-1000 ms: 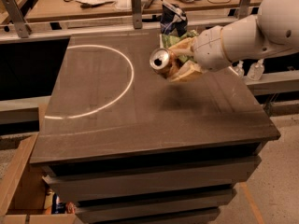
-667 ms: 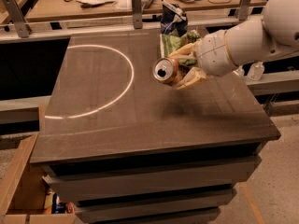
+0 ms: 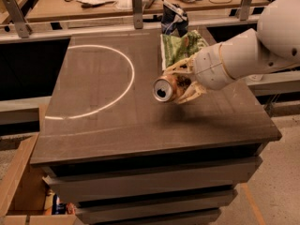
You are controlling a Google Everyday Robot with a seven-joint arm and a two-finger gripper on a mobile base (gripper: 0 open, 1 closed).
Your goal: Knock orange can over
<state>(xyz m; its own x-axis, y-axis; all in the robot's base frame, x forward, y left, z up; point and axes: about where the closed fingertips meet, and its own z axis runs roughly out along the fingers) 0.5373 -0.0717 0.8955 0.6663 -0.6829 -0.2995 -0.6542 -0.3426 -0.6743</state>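
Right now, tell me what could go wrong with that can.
1. The orange can lies sideways in the gripper, which grips it. Once released, it may roll across the table toward an edge.
2. The green chip bag sits just behind the gripper, so a retreat could drag it.

gripper (image 3: 181, 84) over table (image 3: 140, 123) | orange can (image 3: 165, 89) in gripper | chip bag (image 3: 180, 48) behind
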